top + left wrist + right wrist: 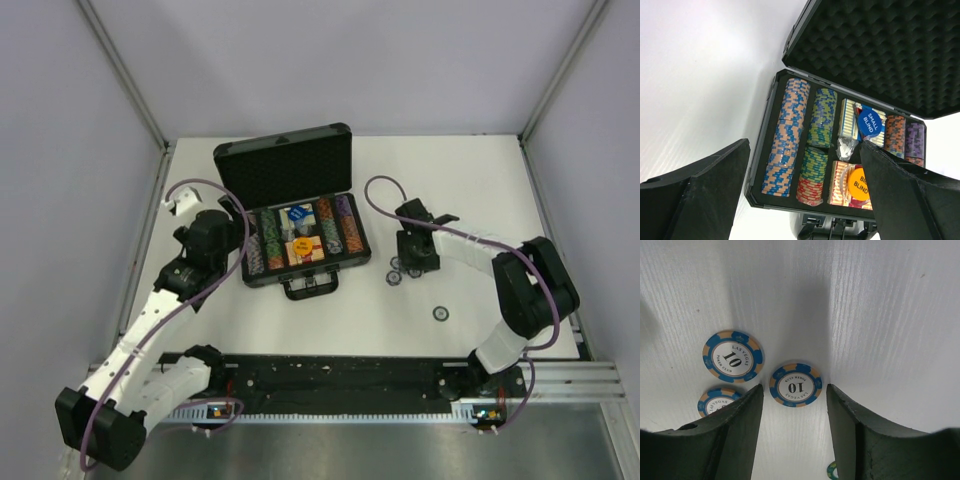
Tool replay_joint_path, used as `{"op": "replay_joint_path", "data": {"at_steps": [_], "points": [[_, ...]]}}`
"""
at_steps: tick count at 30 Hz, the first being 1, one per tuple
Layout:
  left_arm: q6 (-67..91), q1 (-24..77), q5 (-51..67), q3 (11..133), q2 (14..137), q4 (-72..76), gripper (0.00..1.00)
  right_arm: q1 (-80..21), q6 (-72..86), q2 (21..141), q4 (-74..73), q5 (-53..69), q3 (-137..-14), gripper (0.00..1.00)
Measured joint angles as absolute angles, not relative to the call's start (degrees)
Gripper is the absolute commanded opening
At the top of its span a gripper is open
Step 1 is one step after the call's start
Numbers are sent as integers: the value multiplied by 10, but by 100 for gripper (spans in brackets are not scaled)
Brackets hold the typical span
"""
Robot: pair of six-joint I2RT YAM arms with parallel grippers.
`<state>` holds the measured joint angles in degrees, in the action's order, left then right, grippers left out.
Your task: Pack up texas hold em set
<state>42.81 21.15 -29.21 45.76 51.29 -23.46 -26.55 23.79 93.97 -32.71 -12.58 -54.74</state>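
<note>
The black briefcase (262, 277) of the texas hold em set lies open mid-table with its foam-lined lid (285, 165) raised. Inside are multicoloured chip rows (787, 135), card decks (847, 119), a blue "small blind" disc (869, 121) and an orange "big blind" disc (858, 184). My left gripper (805, 145) hovers open at the case's left edge, toward the back, holding nothing. To the right of the case, my right gripper (794, 389) is open and low over the table. A blue-and-tan "10" chip (795, 385) lies flat between its fingertips. Two more such chips (733, 356) lie to the left, one (715, 401) partly hidden.
A lone chip (440, 313) lies on the table nearer the front, right of centre. The edge of a green chip (832, 471) shows between the right fingers. The case's handle (310, 287) faces the arms. Walls close in the table on three sides.
</note>
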Motion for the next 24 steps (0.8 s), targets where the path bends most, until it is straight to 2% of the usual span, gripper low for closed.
{"op": "replay_joint_path", "data": {"at_steps": [11, 17, 24], "points": [[423, 211, -300, 458, 513, -206, 97, -247, 234, 946, -321, -89, -549, 49], [420, 210, -300, 458, 514, -203, 97, -246, 234, 950, -326, -87, -555, 39], [420, 208, -300, 458, 522, -201, 97, -246, 234, 952, -343, -94, -564, 39]]}}
